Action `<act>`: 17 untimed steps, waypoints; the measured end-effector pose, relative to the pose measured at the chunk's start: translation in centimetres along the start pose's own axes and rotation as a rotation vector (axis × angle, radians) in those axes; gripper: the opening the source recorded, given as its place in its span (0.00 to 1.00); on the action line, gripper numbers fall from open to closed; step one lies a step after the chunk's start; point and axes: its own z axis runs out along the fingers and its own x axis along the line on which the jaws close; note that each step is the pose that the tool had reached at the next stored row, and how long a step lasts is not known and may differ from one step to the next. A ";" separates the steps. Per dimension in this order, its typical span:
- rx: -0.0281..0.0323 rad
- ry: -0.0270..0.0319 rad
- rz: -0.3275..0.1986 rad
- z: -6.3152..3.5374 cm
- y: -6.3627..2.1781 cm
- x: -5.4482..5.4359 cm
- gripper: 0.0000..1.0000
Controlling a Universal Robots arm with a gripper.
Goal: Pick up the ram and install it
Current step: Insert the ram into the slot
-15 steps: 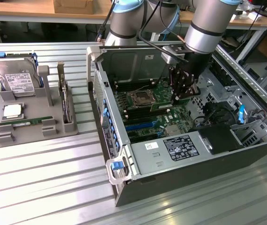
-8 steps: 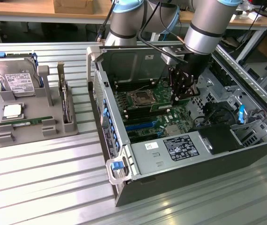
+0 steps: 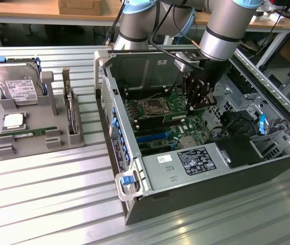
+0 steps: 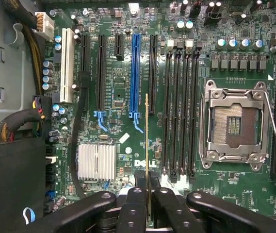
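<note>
My gripper [image 3: 192, 106] hangs inside the open computer case [image 3: 134, 173], above the motherboard [image 3: 155, 125]. It is shut on the ram [image 4: 147, 141], a thin green stick seen edge-on between the two black fingers [image 4: 137, 206] in the wrist view. In that view the ram hovers over the board just beside the row of black memory slots [image 4: 179, 107], parallel to them and apart from them. The empty processor socket [image 4: 235, 126] lies beyond those slots. A second, similar green stick [image 3: 25, 133] lies on the grey holder [image 3: 2, 150] at the exterior view's left.
The grey holder also carries a silver hard drive [image 3: 15, 84], a square processor chip [image 3: 13, 121] and an upright card [image 3: 71, 109]. Inside the case are a power supply [image 3: 195, 163], a silver heatsink [image 4: 96, 162], cables [image 4: 16, 121] and blue and black expansion slots [image 4: 136, 73].
</note>
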 end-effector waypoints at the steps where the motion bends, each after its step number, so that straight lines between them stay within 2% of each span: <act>1: 0.0000 0.0000 0.000 0.03 0.00 0.0 0.13; 17: 0.0000 0.0000 0.000 0.65 -0.03 -0.1 0.13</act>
